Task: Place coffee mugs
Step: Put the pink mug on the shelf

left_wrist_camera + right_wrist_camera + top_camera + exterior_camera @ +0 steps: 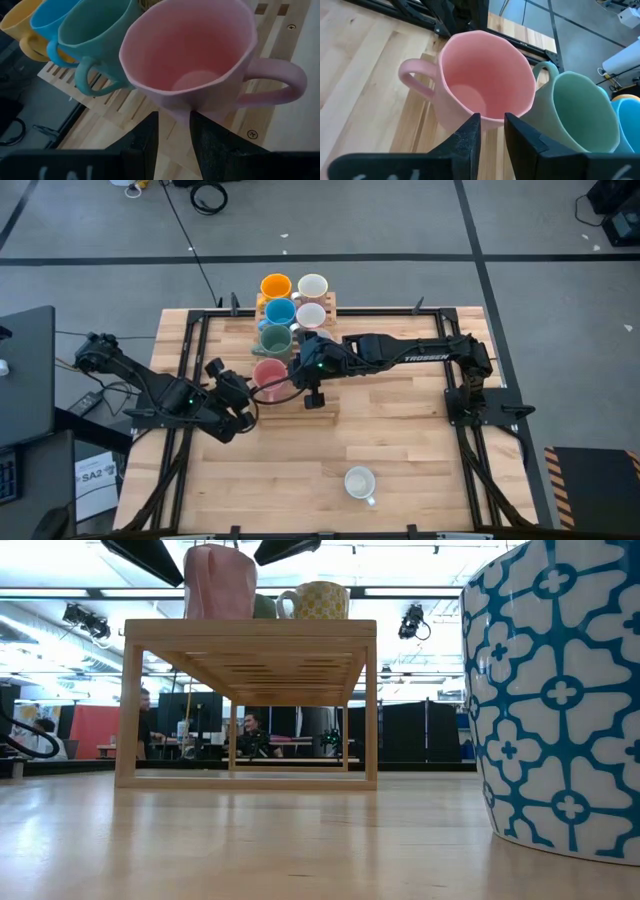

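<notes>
While both arms met at the wooden rack (pixel 322 402), the items stood as follows.
Left end effector (pixel 173 131): fingers closed partway, just outside the near wall of the pink mug (pixel 192 55).
Right end effector (pixel 491 134): fingers narrowly parted outside the opposite wall of the same pink mug, not gripping it.
Pink mug: upright on the rack, between the two end effectors, handle pointing away from the row.
Green mug (pixel 575 112): just beside the pink mug, beyond the right end effector.
Blue mug (pixel 280 311), orange mug (pixel 275 286): further along that row.
White mugs (pixel 312 288): second row, alongside.
Patterned mug (pixel 359 482): alone on the bench (pixel 420 450), well apart from both end effectors.
</notes>
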`<move>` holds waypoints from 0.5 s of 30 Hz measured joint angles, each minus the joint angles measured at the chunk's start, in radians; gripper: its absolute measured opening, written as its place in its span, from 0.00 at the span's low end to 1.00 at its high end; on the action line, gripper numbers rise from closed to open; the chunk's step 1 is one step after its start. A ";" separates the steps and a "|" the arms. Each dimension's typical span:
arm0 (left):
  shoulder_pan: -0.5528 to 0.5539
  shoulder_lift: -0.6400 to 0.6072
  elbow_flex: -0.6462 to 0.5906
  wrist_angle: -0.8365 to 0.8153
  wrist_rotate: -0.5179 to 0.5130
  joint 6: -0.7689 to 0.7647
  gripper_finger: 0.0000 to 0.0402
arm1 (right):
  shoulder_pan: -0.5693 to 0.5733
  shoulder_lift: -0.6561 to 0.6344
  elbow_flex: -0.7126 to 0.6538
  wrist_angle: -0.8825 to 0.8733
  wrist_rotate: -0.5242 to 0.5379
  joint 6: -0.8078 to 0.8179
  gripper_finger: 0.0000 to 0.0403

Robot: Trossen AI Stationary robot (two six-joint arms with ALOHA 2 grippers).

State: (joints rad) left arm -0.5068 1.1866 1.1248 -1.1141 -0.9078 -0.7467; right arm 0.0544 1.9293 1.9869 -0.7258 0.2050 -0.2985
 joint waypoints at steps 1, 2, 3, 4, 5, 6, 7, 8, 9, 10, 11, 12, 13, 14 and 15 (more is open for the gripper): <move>0.000 0.000 0.000 0.000 0.000 0.000 0.29 | 0.000 0.000 0.000 0.000 0.000 0.000 0.23; 0.000 0.000 0.000 0.000 -0.001 0.000 0.29 | 0.000 0.000 0.000 0.000 0.000 0.000 0.22; 0.000 0.000 0.000 0.000 -0.005 0.000 0.29 | 0.000 0.000 0.000 0.000 0.000 0.000 0.22; 0.000 0.000 0.000 0.000 -0.008 0.000 0.29 | 0.000 0.000 0.000 0.000 0.000 0.000 0.22; 0.000 0.000 0.000 0.000 -0.013 0.000 0.29 | 0.000 0.000 0.000 0.000 0.000 0.000 0.22; 0.000 0.000 0.000 0.000 -0.017 0.000 0.29 | 0.000 0.000 0.000 0.000 0.000 0.001 0.22; 0.000 0.000 0.000 0.000 -0.024 0.000 0.29 | 0.000 0.000 0.000 0.000 -0.001 0.003 0.22; 0.000 0.000 0.000 0.001 -0.032 0.000 0.29 | 0.000 0.000 0.000 0.000 -0.008 0.008 0.22; 0.000 0.000 0.000 0.001 -0.039 0.000 0.29 | 0.000 0.000 0.000 0.000 -0.017 0.014 0.22; 0.000 0.000 0.000 0.002 -0.045 0.000 0.29 | 0.000 0.000 0.000 0.000 -0.023 0.018 0.22; 0.000 0.000 0.000 0.002 -0.051 0.000 0.29 | 0.000 0.000 0.000 0.000 -0.023 0.019 0.22; 0.000 0.000 0.000 0.002 -0.057 0.000 0.29 | 0.001 0.000 0.000 0.000 -0.023 0.019 0.22; 0.000 0.000 0.000 0.002 -0.060 0.000 0.29 | 0.001 0.000 0.000 0.000 -0.022 0.018 0.22; 0.000 0.000 0.000 0.002 -0.060 0.000 0.29 | 0.001 0.000 0.000 -0.004 -0.017 0.014 0.22; 0.000 0.000 0.000 0.002 -0.060 0.000 0.29 | 0.001 0.000 0.000 -0.011 -0.006 0.008 0.22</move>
State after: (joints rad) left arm -0.5068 1.1870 1.1248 -1.1122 -0.9674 -0.7471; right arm 0.0555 1.9289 1.9869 -0.7370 0.1986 -0.2903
